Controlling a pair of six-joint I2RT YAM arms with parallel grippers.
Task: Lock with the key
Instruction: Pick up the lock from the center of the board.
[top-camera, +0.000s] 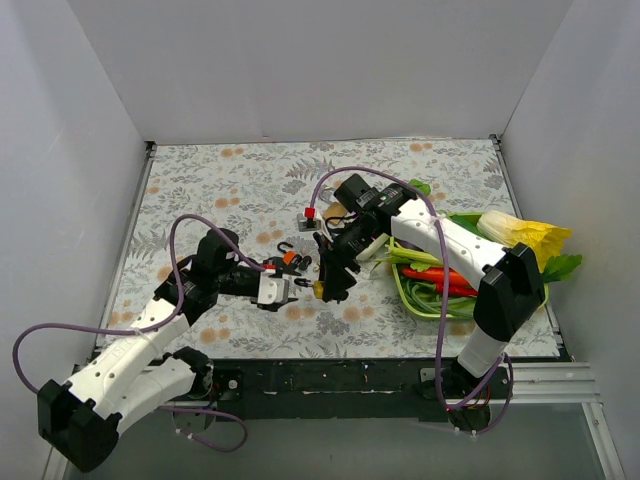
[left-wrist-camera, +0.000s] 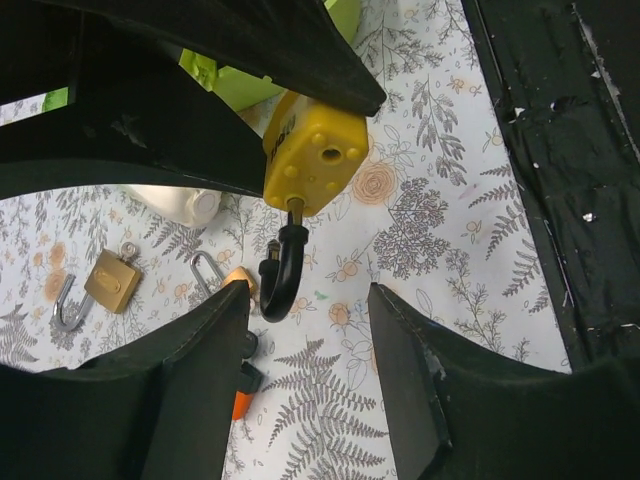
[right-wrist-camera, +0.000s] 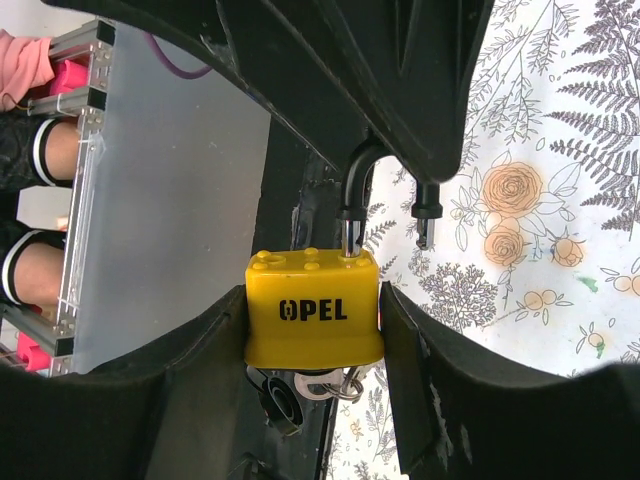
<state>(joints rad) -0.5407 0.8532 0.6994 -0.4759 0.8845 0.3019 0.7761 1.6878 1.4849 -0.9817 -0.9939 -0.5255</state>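
Your left gripper has its fingers apart and empty, just short of the yellow plastic-cased padlock. The padlock's long axis points toward that gripper, with the black steel shackle leading and open. Your right gripper is clamped across the lock's body above the floral-patterned table, and a silvery bunch of keys seems to hang at the far end.

Black "OPEL" lettering printed on the yellow padlock body
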